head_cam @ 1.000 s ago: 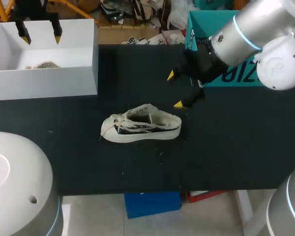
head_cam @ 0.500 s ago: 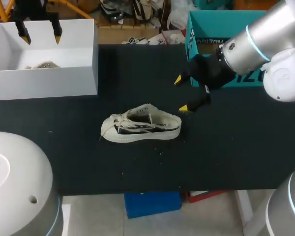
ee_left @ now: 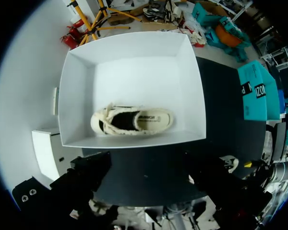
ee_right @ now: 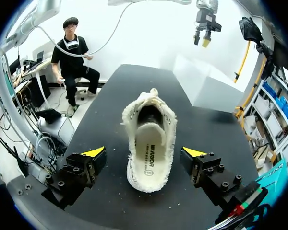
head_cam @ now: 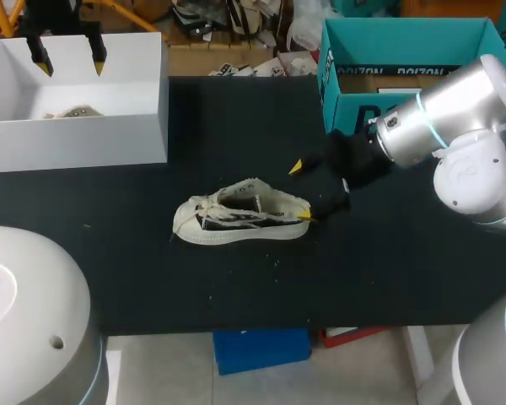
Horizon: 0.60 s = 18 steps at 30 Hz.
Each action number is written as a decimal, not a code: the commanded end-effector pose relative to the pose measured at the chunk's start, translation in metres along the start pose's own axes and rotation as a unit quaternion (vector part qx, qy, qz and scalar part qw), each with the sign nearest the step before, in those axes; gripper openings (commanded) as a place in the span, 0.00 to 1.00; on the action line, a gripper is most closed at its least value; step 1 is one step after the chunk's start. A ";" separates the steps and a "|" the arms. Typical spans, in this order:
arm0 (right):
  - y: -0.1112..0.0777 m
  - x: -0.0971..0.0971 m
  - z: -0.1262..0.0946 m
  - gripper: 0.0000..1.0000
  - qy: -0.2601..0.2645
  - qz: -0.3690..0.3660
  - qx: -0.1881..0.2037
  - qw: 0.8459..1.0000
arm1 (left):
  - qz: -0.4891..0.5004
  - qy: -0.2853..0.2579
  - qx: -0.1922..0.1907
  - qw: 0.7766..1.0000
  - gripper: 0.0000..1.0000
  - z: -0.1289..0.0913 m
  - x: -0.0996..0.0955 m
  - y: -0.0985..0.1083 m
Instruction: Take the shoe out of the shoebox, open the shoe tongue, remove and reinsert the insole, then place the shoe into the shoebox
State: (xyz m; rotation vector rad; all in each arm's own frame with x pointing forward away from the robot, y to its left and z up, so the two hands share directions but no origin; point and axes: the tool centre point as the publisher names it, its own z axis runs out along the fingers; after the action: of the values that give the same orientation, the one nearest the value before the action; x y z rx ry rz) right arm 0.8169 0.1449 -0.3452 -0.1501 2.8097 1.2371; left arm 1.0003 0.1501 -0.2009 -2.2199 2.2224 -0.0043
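Right gripper (ee_right: 145,152) open, flanking shoe (ee_right: 149,139) heel, left gripper (head_cam: 67,59) spread above shoebox (ee_left: 134,140), its wrist view showing second shoe (ee_left: 132,120) inside

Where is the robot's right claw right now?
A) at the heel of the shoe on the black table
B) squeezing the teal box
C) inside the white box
A: the right gripper is open, with the heel of the shoe on the table between its fingers.

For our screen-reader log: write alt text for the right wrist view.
A cream shoe lies on the black table, heel end between the yellow-tipped fingers of the open right gripper, insole showing. Beyond it, the left gripper hangs above a white box.
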 end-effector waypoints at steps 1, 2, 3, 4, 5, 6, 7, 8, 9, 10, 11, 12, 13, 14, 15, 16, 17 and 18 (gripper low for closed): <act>-0.008 -0.002 0.021 1.00 0.005 0.006 -0.019 1.000 | 0.000 0.000 -0.001 1.000 1.00 0.000 0.000 0.000; -0.010 -0.002 0.024 1.00 0.007 0.008 -0.020 1.000 | 0.000 0.000 -0.001 1.000 1.00 0.000 0.000 0.000; -0.012 -0.001 0.027 1.00 0.010 0.010 -0.022 1.000 | 0.000 0.000 -0.001 1.000 1.00 0.000 0.000 0.000; -0.013 0.000 0.029 1.00 0.012 0.011 -0.023 1.000 | 0.000 0.000 -0.001 1.000 1.00 0.000 0.000 0.000; -0.015 0.001 0.033 1.00 0.014 0.015 -0.026 0.999 | 0.000 0.000 -0.001 1.000 1.00 0.000 0.000 0.000; -0.017 0.001 0.035 1.00 0.016 0.018 -0.027 0.999 | 0.000 0.000 -0.001 1.000 1.00 0.000 0.000 0.000; -0.019 0.002 0.038 1.00 0.018 0.021 -0.028 0.999 | 0.000 0.000 -0.001 1.000 1.00 0.000 0.000 0.000; -0.021 0.002 0.041 1.00 0.019 0.023 -0.029 0.999 | 0.000 0.000 -0.001 1.000 1.00 0.000 0.000 0.000; -0.023 0.002 0.043 1.00 0.020 0.026 -0.031 0.999 | 0.000 0.000 -0.001 1.000 1.00 0.000 0.000 0.000; -0.025 0.002 0.045 1.00 0.020 0.028 -0.032 0.999 | 0.000 0.000 -0.001 1.000 1.00 0.000 0.000 0.000; -0.027 0.002 0.047 1.00 0.021 0.031 -0.033 0.999 | 0.000 0.000 -0.001 1.000 1.00 0.000 0.000 0.000; -0.029 0.002 0.048 1.00 0.022 0.035 -0.034 0.999 | 0.000 0.000 -0.001 1.000 1.00 0.000 0.000 0.000; -0.030 0.002 0.050 1.00 0.022 0.038 -0.036 0.998 | 0.000 0.000 -0.001 1.000 1.00 0.000 0.000 0.000; -0.032 0.001 0.051 1.00 0.021 0.040 -0.039 0.998 | 0.000 0.000 -0.001 1.000 1.00 0.000 0.000 0.000; -0.034 0.001 0.052 1.00 0.021 0.041 -0.040 0.998 | 0.000 0.000 -0.001 1.000 1.00 0.000 0.000 0.000; -0.034 0.000 0.052 1.00 0.021 0.042 -0.040 0.998 | 0.000 0.000 -0.001 1.000 1.00 0.000 0.000 0.000; -0.035 0.000 0.053 1.00 0.022 0.043 -0.041 0.998 | 0.000 0.000 -0.001 1.000 1.00 0.000 0.000 0.000; -0.035 0.000 0.053 1.00 0.022 0.044 -0.041 0.998 | 0.000 0.000 -0.001 1.000 1.00 0.000 0.000 0.000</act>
State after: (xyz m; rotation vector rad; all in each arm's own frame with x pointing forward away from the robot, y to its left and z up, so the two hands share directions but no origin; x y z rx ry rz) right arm 0.8195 0.1574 -0.4014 -0.0600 2.8323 1.3800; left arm 1.0003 0.1501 -0.2009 -2.2198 2.2225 -0.0043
